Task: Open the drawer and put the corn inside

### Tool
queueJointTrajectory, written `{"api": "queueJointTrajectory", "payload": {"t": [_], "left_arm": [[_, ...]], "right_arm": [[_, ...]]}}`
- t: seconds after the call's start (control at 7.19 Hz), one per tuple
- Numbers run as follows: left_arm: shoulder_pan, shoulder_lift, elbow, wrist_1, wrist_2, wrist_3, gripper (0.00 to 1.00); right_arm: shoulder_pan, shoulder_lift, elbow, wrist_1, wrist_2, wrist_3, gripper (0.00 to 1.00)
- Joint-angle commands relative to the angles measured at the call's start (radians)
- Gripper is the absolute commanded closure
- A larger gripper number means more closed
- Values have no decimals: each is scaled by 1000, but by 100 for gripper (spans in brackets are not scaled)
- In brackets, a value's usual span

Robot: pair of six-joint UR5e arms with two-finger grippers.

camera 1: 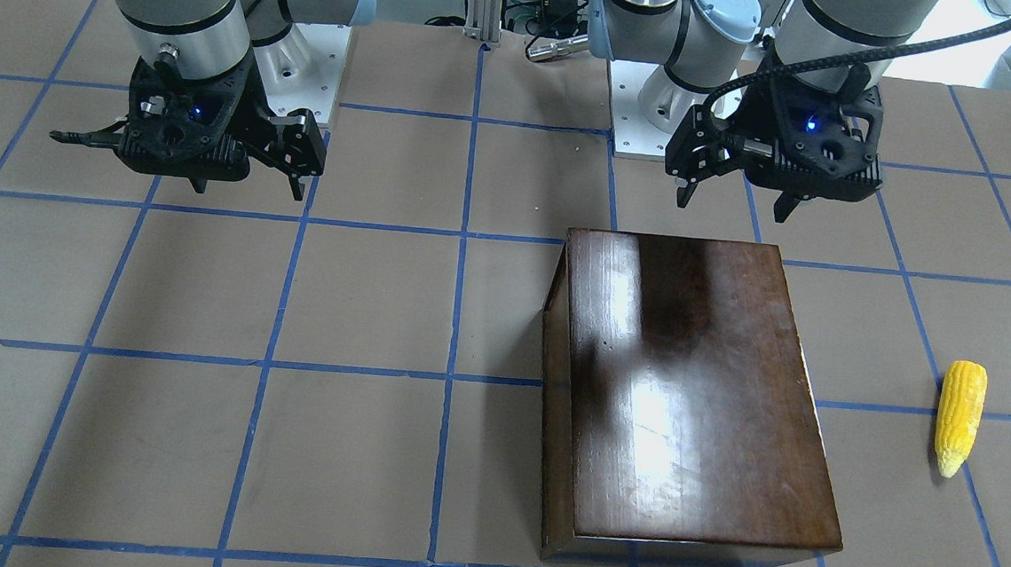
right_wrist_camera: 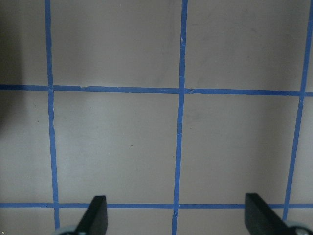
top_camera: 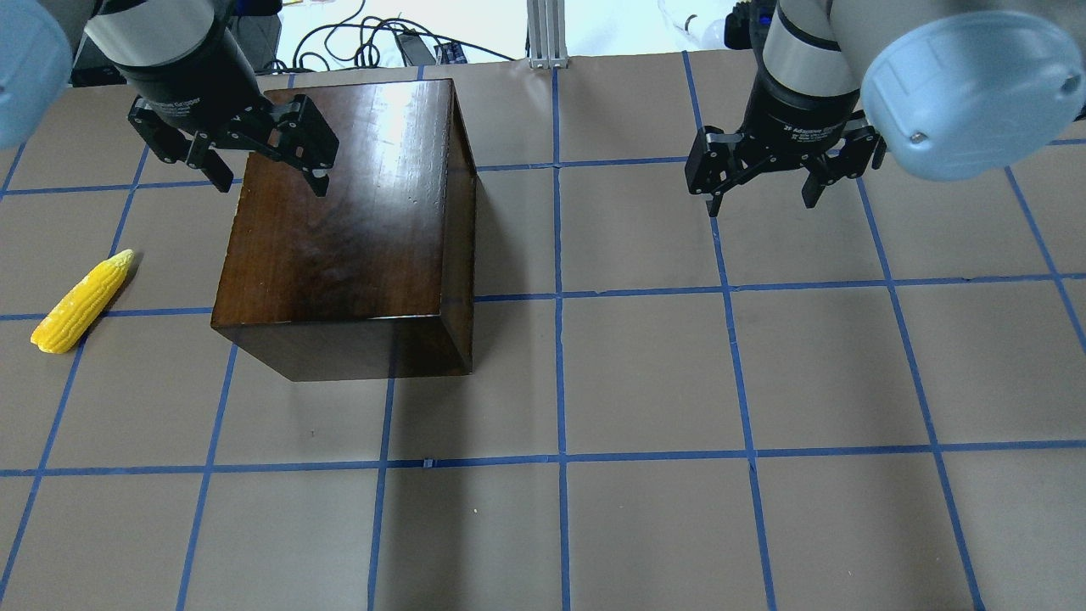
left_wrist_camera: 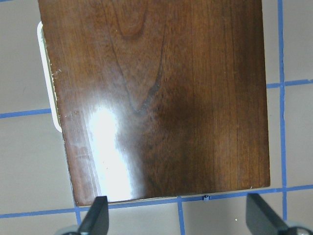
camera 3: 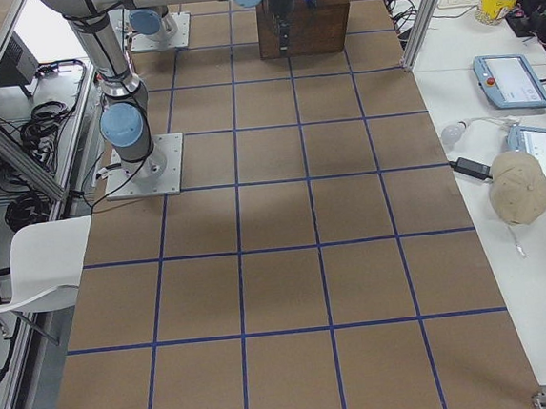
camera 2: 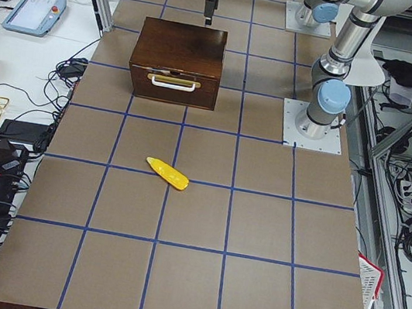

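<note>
Exterior left view: drawer (camera 2: 172, 88) shut in its box (top_camera: 339, 229), front facing the corn (camera 2: 167, 173), which lies on the bench (top_camera: 645, 373) well apart, long axis slanted. My left gripper (top_camera: 270, 180), wide, hovers above the box edge, nearer; right gripper (top_camera: 761, 204) wide, well apart

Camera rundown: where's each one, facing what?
Front-facing: across table, facing robot; left gripper, right gripper, box, corn.
Overhead: behind robot, looking down; both grippers.
Exterior left: table's left end; left arm, drawer front.
Exterior right: right end; right arm near.
Left wrist: down onto box; fingertips.
Right wrist: down onto table; fingertips.
Shared: first three show corn.
</note>
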Motion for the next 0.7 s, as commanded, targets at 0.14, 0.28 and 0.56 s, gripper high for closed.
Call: {"api": "queueJointTrajectory", "payload": {"t": [0.14,0.28,0.56], "left_arm": [[30,-14,3,32,-143,-52,0],[55,-18,3,40,-139,-39,0],[163,-29,3,40,-127,118,0]], "right_arm": [[0,0,0,0,0,0,0],[0,0,0,0,0,0,0],[0,0,0,0,0,0,0]]}}
